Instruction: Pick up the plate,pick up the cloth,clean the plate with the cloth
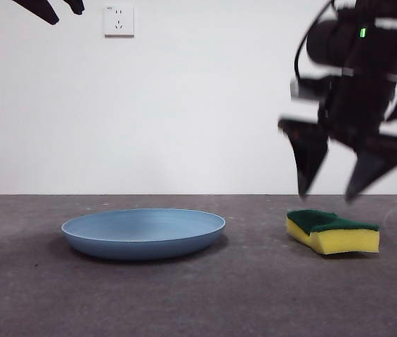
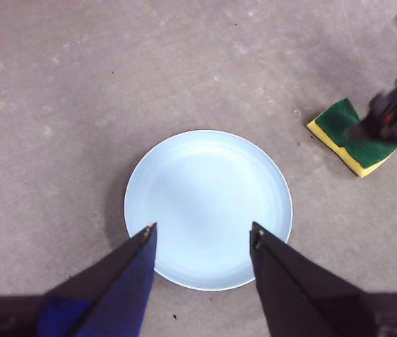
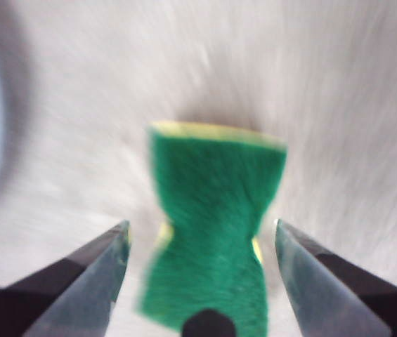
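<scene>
- Front view sits low at table height, looking level across to the far wall; the plate (image 1: 143, 232) and sponge (image 1: 333, 232) stand near.
- Left wrist view looks straight down from high above the plate (image 2: 208, 208); the sponge (image 2: 353, 136) shows at its edge.
- Right wrist view looks down close onto the sponge (image 3: 212, 246), blurred.

The plate (image 1: 143, 232) looks like smooth, matte light-blue plastic with a soft sheen. The cloth (image 1: 333, 231) is a sponge: porous yellow foam under a coarse, fibrous green scouring layer. The table (image 1: 198, 302) is a dull, grainy grey surface, faintly speckled.
</scene>
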Action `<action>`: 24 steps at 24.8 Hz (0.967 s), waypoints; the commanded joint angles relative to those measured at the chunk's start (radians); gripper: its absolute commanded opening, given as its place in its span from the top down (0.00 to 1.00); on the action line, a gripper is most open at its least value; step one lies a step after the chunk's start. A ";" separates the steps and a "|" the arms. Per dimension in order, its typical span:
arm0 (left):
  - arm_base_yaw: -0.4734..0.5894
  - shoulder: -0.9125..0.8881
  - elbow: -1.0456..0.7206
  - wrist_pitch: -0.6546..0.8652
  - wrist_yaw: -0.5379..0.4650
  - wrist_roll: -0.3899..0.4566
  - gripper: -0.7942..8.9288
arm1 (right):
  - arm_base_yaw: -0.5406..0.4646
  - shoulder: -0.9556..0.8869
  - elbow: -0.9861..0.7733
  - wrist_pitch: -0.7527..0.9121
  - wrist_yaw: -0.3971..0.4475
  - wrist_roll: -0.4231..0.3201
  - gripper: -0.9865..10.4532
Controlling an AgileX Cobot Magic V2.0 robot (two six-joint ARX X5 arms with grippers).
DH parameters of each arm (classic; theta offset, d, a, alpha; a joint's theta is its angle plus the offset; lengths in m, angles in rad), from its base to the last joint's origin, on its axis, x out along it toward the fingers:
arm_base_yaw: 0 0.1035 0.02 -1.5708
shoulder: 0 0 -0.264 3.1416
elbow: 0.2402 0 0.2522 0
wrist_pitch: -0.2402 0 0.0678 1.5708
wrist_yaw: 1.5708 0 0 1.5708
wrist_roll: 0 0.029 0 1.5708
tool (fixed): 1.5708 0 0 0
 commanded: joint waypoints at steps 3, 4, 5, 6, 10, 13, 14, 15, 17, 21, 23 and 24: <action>-0.001 0.001 -0.005 0.005 -0.002 0.047 0.70 | 0.010 -0.171 0.007 -0.029 -0.062 0.011 0.74; -0.001 0.001 -0.005 0.005 -0.002 0.050 0.76 | 0.010 -0.217 0.007 -0.040 -0.062 0.010 0.83; -0.001 0.001 -0.005 0.005 -0.002 0.050 0.84 | 0.010 -0.256 0.007 -0.051 -0.063 0.010 0.89; -0.001 0.001 -0.005 0.005 -0.002 0.055 0.94 | 0.011 -0.304 0.007 -0.058 -0.062 0.010 0.93; -0.001 0.000 -0.005 0.009 -0.001 0.076 0.93 | 0.011 -0.462 0.007 -0.061 -0.057 -0.011 0.92; -0.001 -0.017 -0.005 0.016 0.000 0.082 0.93 | 0.016 -0.543 0.006 -0.050 -0.049 -0.025 0.92; -0.001 -0.034 -0.005 0.029 0.003 0.095 0.93 | 0.026 -0.582 0.004 -0.047 -0.028 -0.034 0.92; -0.001 -0.053 -0.005 0.045 0.003 0.095 0.93 | 0.037 -0.610 0.004 -0.046 0.005 -0.050 0.92; -0.001 -0.101 -0.008 0.077 0.003 0.095 0.93 | 0.056 -0.677 -0.003 -0.046 0.080 -0.072 0.92; -0.001 -0.246 -0.140 0.193 0.005 0.099 0.93 | 0.063 -0.833 -0.079 -0.026 0.104 -0.069 0.92; -0.001 -0.319 -0.241 0.262 0.005 0.098 0.93 | 0.063 -0.901 -0.135 0.005 0.104 -0.056 0.92; -0.001 -0.354 -0.289 0.291 0.005 0.097 0.93 | 0.063 -0.932 -0.163 0.020 0.104 -0.049 0.92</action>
